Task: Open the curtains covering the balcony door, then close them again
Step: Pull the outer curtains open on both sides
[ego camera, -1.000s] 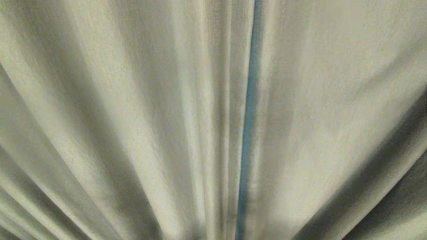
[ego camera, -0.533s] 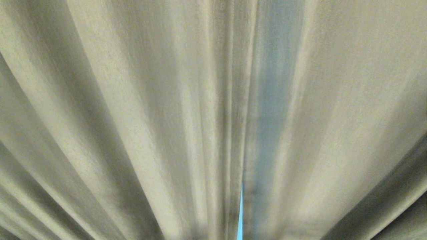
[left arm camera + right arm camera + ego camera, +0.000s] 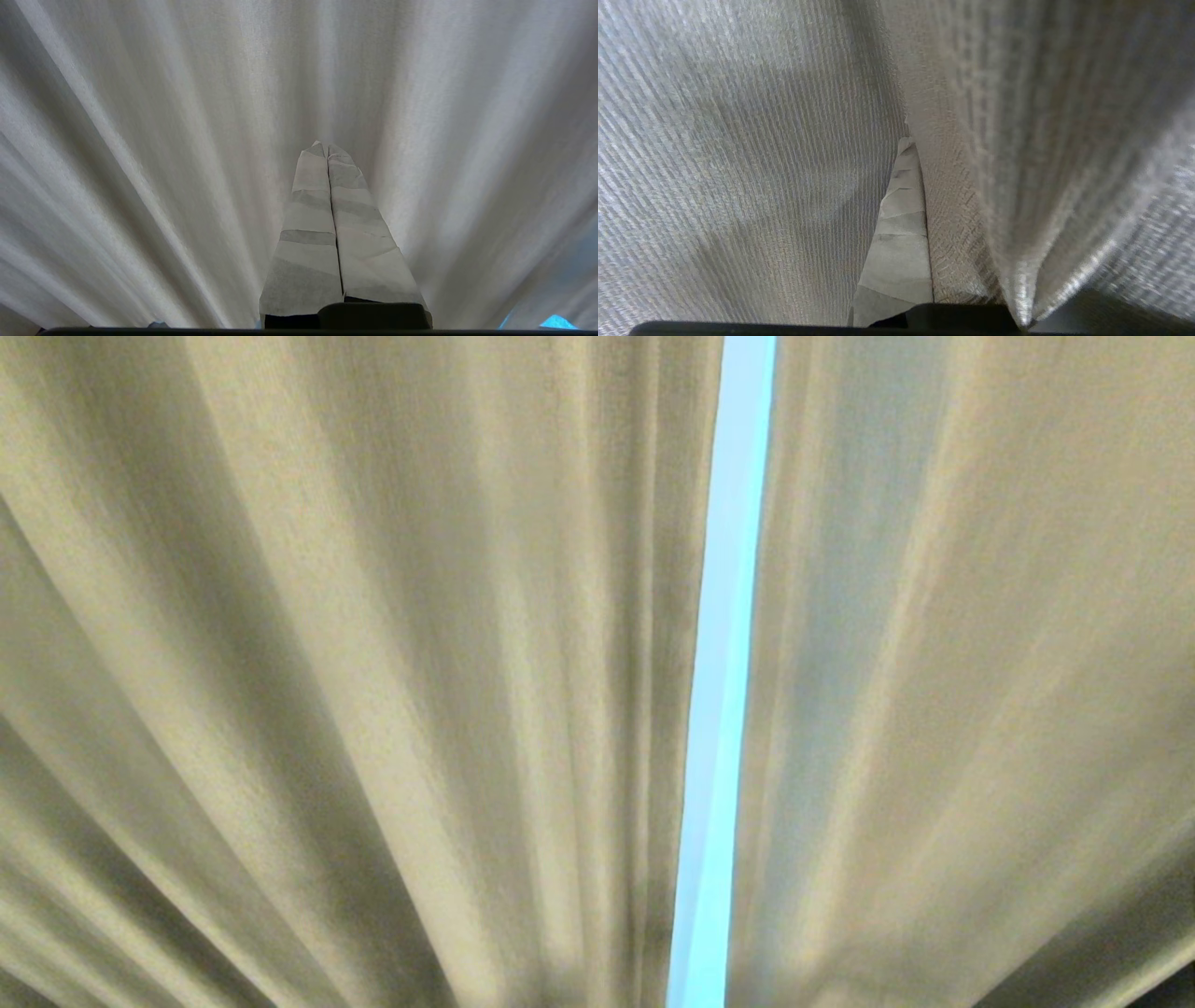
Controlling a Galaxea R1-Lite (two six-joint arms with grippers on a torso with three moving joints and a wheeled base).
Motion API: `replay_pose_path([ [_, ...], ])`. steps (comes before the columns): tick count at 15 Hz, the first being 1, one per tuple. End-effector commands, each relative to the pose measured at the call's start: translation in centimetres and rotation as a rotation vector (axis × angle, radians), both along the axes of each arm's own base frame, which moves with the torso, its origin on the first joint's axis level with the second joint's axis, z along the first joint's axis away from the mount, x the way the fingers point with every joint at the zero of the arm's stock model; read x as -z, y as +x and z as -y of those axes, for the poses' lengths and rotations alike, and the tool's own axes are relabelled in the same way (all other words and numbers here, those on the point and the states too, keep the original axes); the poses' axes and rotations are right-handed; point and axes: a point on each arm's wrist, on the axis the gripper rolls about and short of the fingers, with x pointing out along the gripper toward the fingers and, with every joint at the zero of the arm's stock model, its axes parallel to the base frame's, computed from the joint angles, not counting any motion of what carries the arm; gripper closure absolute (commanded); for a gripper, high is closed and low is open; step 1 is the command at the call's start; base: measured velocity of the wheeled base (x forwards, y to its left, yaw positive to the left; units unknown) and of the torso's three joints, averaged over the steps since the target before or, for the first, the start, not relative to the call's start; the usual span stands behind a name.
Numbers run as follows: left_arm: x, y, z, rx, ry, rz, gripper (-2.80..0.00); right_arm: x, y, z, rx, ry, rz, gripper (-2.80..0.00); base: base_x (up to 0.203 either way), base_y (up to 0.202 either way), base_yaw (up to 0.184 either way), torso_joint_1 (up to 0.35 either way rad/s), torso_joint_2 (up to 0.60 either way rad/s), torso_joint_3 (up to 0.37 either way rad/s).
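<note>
We see the curtains (image 3: pixel 373 663) filling the whole head view, beige woven cloth hanging in deep vertical folds that fan outward toward the lower corners. Right of the middle the two panels stand apart, leaving a narrow bright gap (image 3: pixel 724 672) of pale blue light that runs from the top edge to the bottom edge. What lies behind the gap we cannot make out; no frame or glass of the balcony door shows through it.

In the left wrist view our left claw (image 3: pixel 327 151) points at the cloth (image 3: pixel 140 140), its two tape-wrapped fingers (image 3: pixel 308 224) pressed together along their full length, with nothing between them. The tips sit just before the folds; whether they touch the fabric we cannot tell.

In the right wrist view our right claw (image 3: pixel 911 144) is buried in the curtain (image 3: pixel 738 140). Only one wrapped finger (image 3: pixel 901 242) shows; a thick fold of cloth (image 3: pixel 971 186) lies directly against it and covers the other one. The claw is pressed together, and it pinches the fabric. Neither arm appears in the head view.
</note>
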Motion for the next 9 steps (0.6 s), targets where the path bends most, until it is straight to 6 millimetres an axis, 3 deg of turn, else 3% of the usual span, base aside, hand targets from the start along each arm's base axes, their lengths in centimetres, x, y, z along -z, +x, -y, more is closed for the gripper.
replay_pose_path([
  [1, 0.0, 0.0, 0.0, 0.0, 0.001, 0.001, 0.0, 0.6, -0.3, 1.1, 0.03, 0.017, -0.013, 0.0, 0.0, 0.0, 0.0, 0.0, 0.0, 0.0],
  [9, 0.0, 0.0, 0.0, 0.0, 0.001, 0.001, 0.0, 1.0, -1.3, 2.4, 0.08, 0.026, -0.02, 0.0, 0.0, 0.0, 0.0, 0.0, 0.0, 0.0],
])
